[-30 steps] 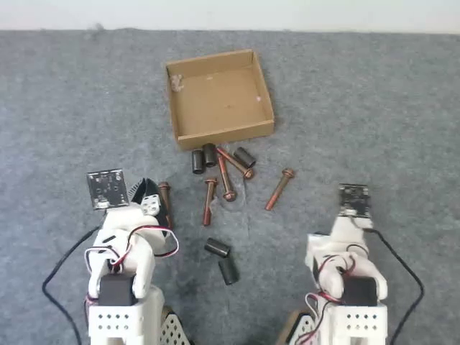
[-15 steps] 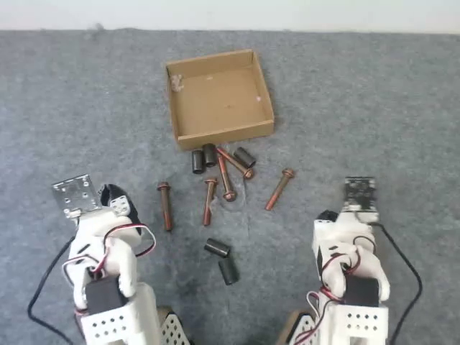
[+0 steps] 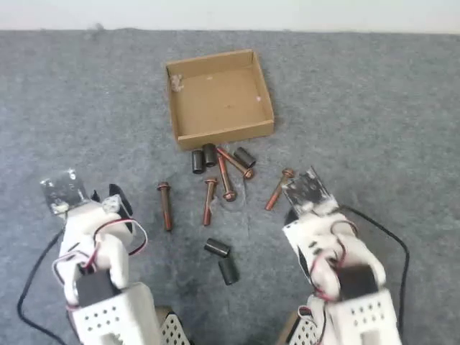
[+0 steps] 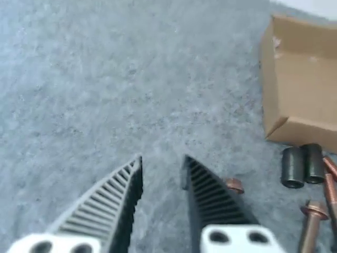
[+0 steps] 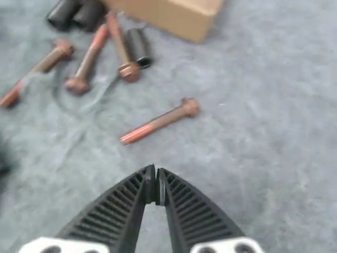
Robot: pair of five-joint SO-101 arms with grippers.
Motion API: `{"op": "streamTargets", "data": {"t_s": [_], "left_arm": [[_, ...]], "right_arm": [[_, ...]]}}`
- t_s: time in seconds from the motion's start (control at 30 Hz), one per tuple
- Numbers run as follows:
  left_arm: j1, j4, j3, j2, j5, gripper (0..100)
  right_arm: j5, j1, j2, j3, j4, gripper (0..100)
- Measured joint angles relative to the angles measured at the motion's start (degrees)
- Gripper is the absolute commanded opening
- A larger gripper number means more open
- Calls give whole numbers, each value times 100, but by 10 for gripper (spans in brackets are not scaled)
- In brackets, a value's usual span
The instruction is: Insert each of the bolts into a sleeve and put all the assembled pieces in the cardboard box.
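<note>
Several copper bolts lie on the grey carpet in front of the cardboard box [image 3: 226, 134], among them one [image 3: 165, 205] at the left and one [image 3: 279, 188] at the right. Two dark sleeves [image 3: 203, 157] lie side by side by the box and a third sleeve [image 3: 244, 156] lies apart from them. Two more sleeves [image 3: 222, 259] lie nearer the arms. My left gripper [image 4: 162, 164] is open over bare carpet, left of the left bolt's head [image 4: 233, 184]. My right gripper [image 5: 156, 173] is shut and empty, just short of the right bolt [image 5: 158, 120].
The box [image 4: 303, 100] is open-topped, with nothing inside but small scraps in its far left corner. Grey carpet [image 3: 374, 108] stretches wide on both sides of it. The carpet's far edge meets a pale wall.
My left arm has swung left, away from the left bolt. My right arm has turned left and forward, towards the right bolt.
</note>
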Motion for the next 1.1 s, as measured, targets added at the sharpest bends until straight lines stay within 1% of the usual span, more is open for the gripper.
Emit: {"op": "streamTargets", "data": {"t_s": [0.13,0.2,0.27,0.33,0.43,0.57,0.67,0.83,0.97,1.1], "left_arm": [[-246,-686,-264,1231,-9,160],[-387,-1169,-334,1802,-35,160],[-492,-1574,-404,2338,-26,160],[-571,-1732,-554,2831,-26,160],[-615,-1811,-782,3455,-9,160],[-598,-1829,-1002,3991,-35,160],[-615,-1846,-1116,4211,-35,160],[-615,-1846,-1204,4387,-26,160],[-615,-1846,-1204,4387,-26,160],[-615,-1846,-1204,4387,-26,162]], "right_arm": [[-114,-484,1811,-888,-18,12],[-334,-791,2523,-1345,-18,43],[-519,-1134,3112,-1741,-18,98],[-686,-1547,3604,-1978,-26,124],[-1011,-2198,4176,-2171,-88,91],[-1196,-2778,4651,-2224,-475,81],[-1231,-2963,5046,-2224,-791,81],[-1231,-2998,5793,-2259,-1275,81],[-1090,-3068,5969,-2391,-1301,85],[-1055,-3297,5969,-2734,-1029,147]]}}
